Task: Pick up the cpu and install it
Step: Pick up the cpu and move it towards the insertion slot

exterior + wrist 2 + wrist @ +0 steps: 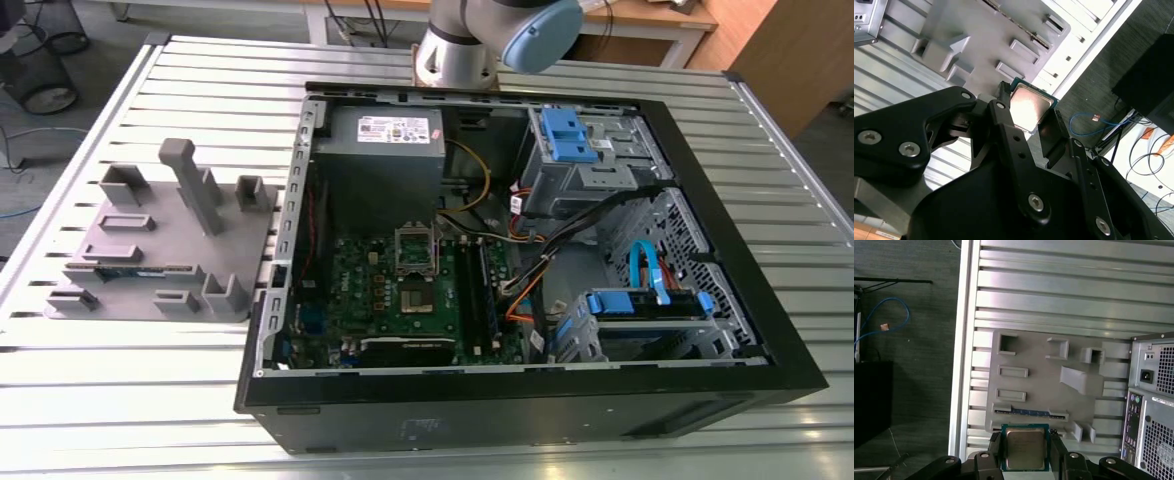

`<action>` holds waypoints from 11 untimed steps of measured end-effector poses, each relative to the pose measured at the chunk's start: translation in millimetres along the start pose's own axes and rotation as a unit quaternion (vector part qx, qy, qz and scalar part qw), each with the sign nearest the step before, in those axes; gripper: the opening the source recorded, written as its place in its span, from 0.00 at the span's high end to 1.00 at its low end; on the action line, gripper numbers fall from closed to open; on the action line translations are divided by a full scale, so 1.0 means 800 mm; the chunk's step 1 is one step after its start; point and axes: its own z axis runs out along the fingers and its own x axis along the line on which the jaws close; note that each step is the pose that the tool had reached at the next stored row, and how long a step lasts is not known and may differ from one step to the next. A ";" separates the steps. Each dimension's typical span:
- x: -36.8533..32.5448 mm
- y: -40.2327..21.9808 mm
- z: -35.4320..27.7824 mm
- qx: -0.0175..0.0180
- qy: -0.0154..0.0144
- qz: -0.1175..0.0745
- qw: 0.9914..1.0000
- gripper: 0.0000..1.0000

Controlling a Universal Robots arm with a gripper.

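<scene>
As jaws grip the cpu, the tray (grey) lies beneath.

Gripper clamped on cpu; grey tray on slatted table beyond.

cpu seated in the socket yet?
No: in the first wrist view the cpu is clamped in the gripper, with the grey tray behind it.

One cpu, one grey tray, one memory stick, one computer case
</scene>
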 end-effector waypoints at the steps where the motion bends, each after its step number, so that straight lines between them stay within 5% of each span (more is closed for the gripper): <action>1: -0.0006 -0.0001 0.0000 0.000 0.000 0.000 1.000 0.53; 11: -0.0080 -0.0005 0.0001 0.000 0.000 0.000 1.000 0.53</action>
